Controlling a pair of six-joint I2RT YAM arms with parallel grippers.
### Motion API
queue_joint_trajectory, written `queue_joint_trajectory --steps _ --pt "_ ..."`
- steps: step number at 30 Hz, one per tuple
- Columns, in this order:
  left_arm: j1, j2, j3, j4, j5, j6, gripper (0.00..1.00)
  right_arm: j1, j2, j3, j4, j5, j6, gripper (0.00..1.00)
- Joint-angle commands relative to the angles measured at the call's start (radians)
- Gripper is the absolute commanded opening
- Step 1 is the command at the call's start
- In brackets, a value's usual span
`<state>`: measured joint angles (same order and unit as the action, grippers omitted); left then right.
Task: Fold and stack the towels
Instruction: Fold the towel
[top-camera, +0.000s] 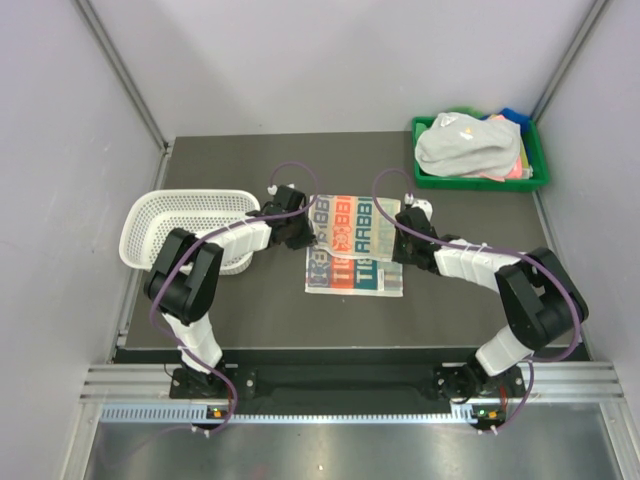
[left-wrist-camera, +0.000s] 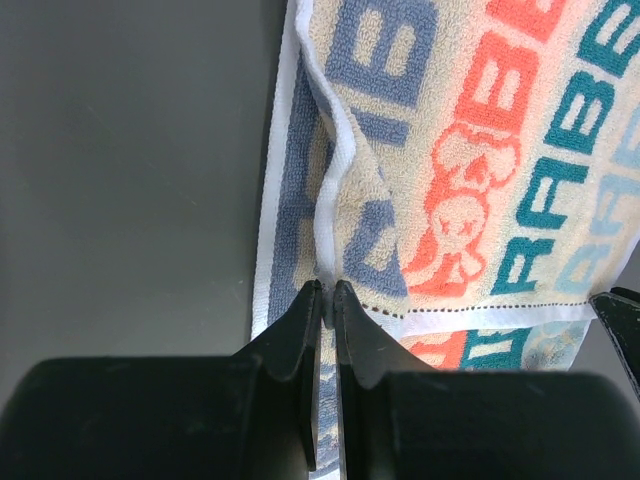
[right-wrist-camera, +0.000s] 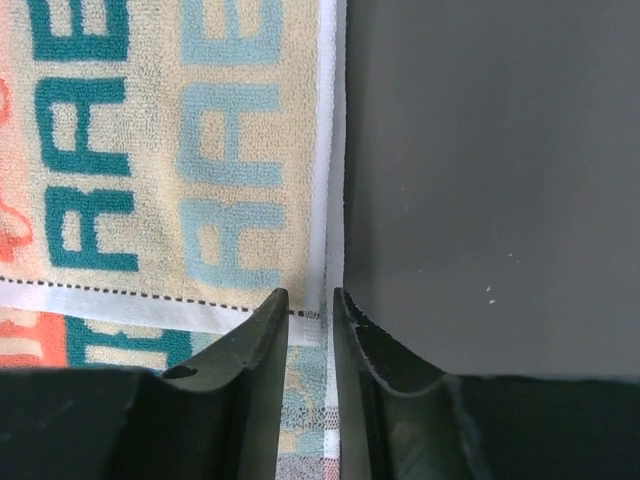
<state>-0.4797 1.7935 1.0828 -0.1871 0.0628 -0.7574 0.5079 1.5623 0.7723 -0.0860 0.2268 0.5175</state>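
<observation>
Lying on the dark table (top-camera: 260, 310), the white towel (top-camera: 355, 256) shows blue, orange and teal letters. The left gripper (left-wrist-camera: 328, 290) pinches its raised white hem; the right gripper (right-wrist-camera: 310, 298) stands narrowly apart over the opposite edge.

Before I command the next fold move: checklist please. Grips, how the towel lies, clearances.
1. Left hem of the white towel with coloured letters pinched by the left gripper: ok.
2. Right hem clamped by the right gripper: not ok. The jaws stand slightly apart with the hem between them.
3. Towel lying flat: not ok. A raised ridge runs up from the left gripper.
4. Both grippers on opposite edges, roughly level: ok.
5. The heaped towels inside the green plastic tray, apart from both arms: ok.
6. Left arm clear of the white perforated plastic basket: cannot tell. The arm overlaps it from above.
</observation>
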Motion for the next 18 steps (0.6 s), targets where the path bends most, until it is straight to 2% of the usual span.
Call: queue_joint_trajectory --steps 1,5,18 --pt "-0.004 0.010 0.026 0.017 0.006 0.001 0.00 0.012 -0.021 0.022 0.002 0.003 -0.011 0.27" --pt "-0.005 0.015 0.025 0.020 0.011 0.001 0.00 0.014 -0.025 0.018 0.005 0.005 -0.010 0.29" --pt "-0.005 0.021 0.022 0.025 0.012 0.001 0.00 0.012 -0.013 0.022 0.005 0.000 -0.010 0.20"
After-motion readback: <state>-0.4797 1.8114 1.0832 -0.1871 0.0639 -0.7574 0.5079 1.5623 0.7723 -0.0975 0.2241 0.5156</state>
